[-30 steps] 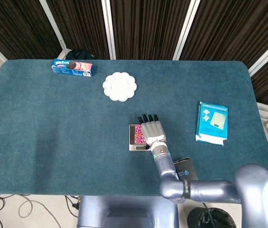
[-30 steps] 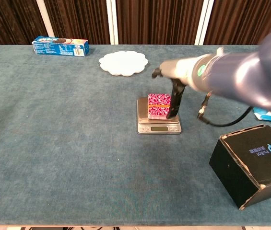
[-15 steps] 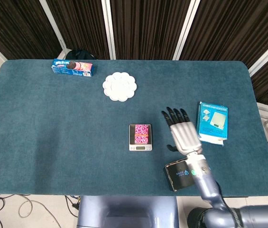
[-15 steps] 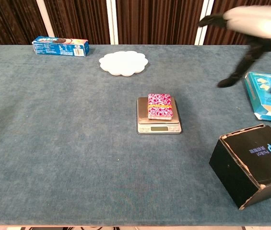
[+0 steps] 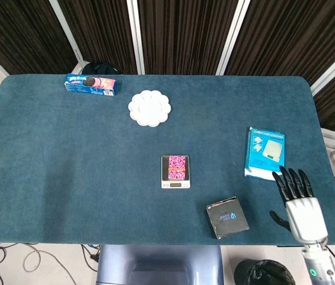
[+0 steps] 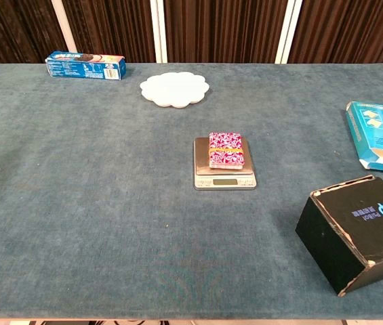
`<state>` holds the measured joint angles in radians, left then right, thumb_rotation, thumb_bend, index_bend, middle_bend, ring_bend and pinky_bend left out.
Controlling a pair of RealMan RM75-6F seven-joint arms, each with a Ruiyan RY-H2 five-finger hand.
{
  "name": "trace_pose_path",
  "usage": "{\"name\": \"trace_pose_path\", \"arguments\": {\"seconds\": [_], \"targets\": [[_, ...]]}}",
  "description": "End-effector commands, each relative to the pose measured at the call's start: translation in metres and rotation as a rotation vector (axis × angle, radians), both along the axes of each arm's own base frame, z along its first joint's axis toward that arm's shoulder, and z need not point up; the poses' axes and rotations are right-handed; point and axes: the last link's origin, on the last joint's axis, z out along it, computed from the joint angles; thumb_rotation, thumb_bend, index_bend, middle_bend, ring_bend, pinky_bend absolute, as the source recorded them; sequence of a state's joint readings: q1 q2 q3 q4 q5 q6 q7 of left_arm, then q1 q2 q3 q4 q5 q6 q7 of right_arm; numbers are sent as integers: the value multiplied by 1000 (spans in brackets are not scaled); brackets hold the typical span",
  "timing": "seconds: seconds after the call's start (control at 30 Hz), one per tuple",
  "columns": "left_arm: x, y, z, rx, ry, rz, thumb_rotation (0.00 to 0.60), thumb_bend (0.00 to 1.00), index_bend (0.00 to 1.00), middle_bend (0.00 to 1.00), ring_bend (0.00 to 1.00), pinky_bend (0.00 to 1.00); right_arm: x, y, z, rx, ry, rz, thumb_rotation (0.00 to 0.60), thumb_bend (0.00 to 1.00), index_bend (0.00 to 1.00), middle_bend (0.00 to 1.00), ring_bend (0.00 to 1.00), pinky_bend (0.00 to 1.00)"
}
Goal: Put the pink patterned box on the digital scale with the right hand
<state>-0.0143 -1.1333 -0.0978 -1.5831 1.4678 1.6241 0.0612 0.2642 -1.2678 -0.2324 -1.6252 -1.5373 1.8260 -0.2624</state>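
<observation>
The pink patterned box [image 5: 176, 167] [image 6: 226, 149] lies flat on the silver digital scale [image 5: 165, 180] [image 6: 203, 177] near the table's middle. Nothing touches it. My right hand [image 5: 300, 205] shows only in the head view, at the table's near right corner, far to the right of the scale. Its dark fingers [image 5: 292, 181] are spread and hold nothing. The chest view shows no hand. My left hand's tip shows at the head view's left edge.
A black box [image 5: 227, 217] [image 6: 356, 230] sits near the front edge, right of the scale. A light blue carton [image 5: 265, 152] [image 6: 382, 135] lies at the right. A white scalloped plate [image 5: 149, 108] [image 6: 175, 89] and a blue cookie packet [image 5: 90, 84] [image 6: 86, 66] are at the back.
My right hand let go of the pink box on the scale and drew back to the right and toward the table's near corner, leaving the chest view. The box stays on the scale.
</observation>
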Motion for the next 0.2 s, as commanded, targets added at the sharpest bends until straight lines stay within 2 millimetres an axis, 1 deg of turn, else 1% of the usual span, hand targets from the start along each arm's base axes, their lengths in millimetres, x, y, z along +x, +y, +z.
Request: {"name": "trace_pose_path", "arguments": {"seconds": [0.03, 0.2], "targets": [[0, 0, 0, -1, -1, 0, 600, 664, 56, 0, 0, 0, -10, 11, -2, 19, 10, -18, 600, 193, 0, 0, 0, 0], [0, 0, 0, -3, -2, -3, 600, 664, 56, 0, 0, 0, -15, 8, 4, -14, 34, -28, 600, 193, 0, 0, 0, 0]]}}
